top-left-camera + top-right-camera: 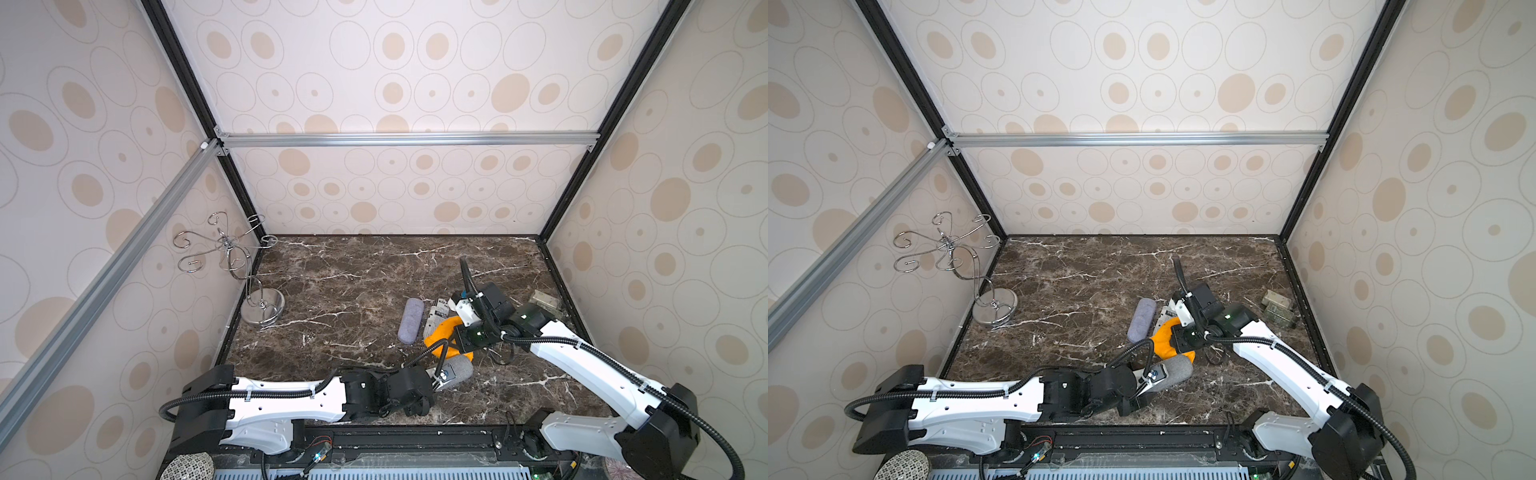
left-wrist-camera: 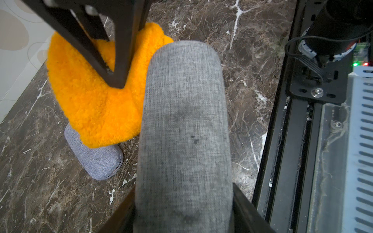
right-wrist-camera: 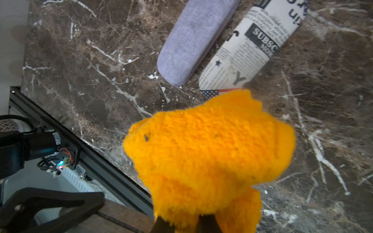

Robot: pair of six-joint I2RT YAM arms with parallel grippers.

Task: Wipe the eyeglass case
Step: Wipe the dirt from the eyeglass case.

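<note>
Marble top (image 1: 353,291): left gripper (image 2: 183,209) closed on grey eyeglass case (image 2: 183,121), right gripper (image 3: 187,223) closed on orange cloth (image 3: 212,151), lilac case (image 3: 193,42) nearby.

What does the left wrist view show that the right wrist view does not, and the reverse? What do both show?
Only the left wrist view: the grey case seen plainly, with dark specks on its fabric. Only the right wrist view: the newsprint case, lying beside the lilac case. Both: the cloth and the lilac case.
</note>
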